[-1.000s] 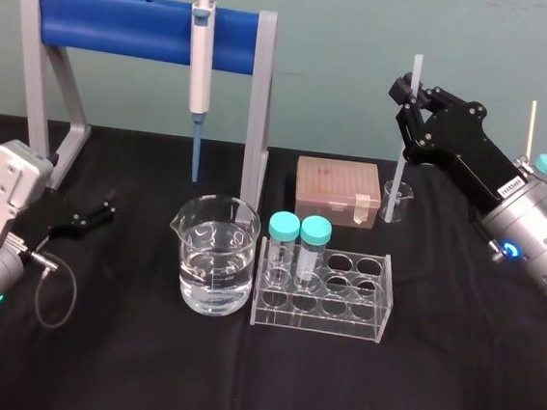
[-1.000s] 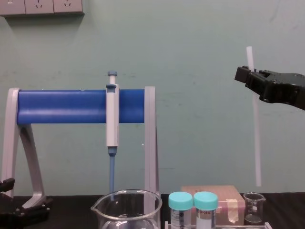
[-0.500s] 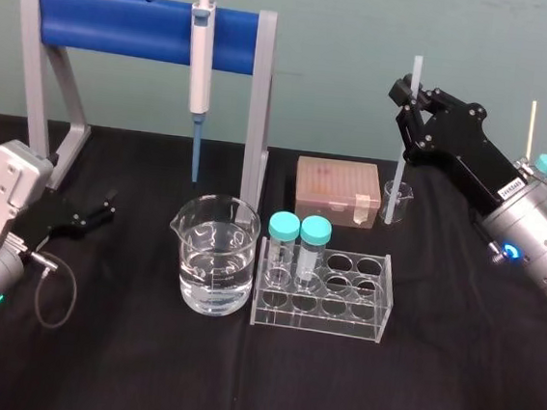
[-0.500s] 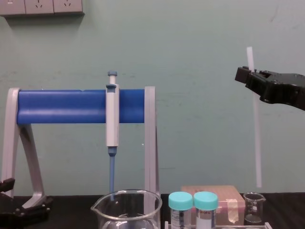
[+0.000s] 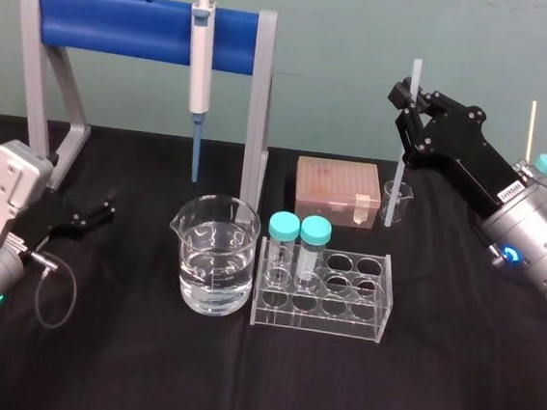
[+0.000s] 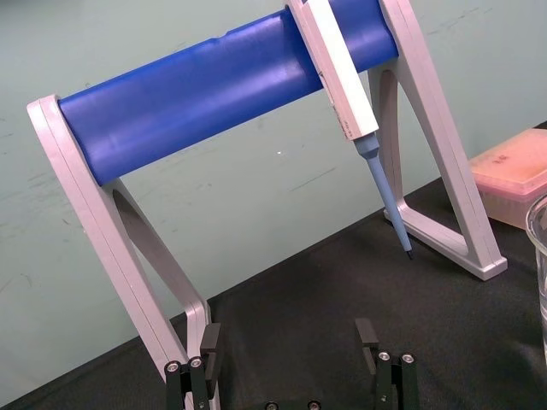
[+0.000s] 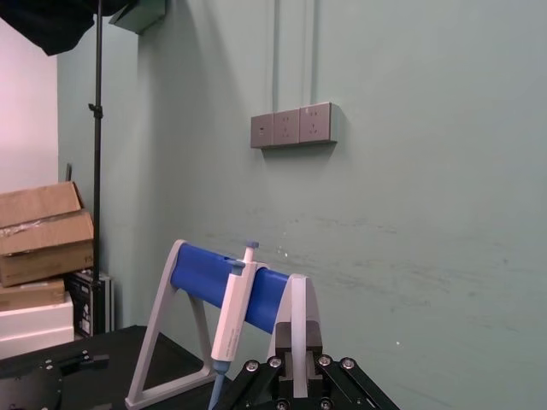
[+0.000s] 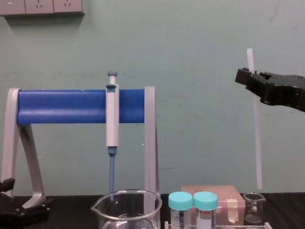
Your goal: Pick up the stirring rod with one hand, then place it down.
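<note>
the right pincer point(image 5: 411, 104) is up in the air over the right side of the worktop point(image 5: 451, 377), clamped on the stirring rod point(image 5: 394, 178) near its upper end. the rod hangs almost upright, with a short bit poking out above the jaws. its lower end is just above the small glass beaker point(image 5: 399, 204) that stands beside the pink box point(image 5: 337, 190), and seen from the chest it is clear of the rim. the left pincer point(image 5: 96, 214) sits low on the left near the foot of the blue pipette stand point(image 5: 145, 25), jaws spread wide with nothing between them.
</note>
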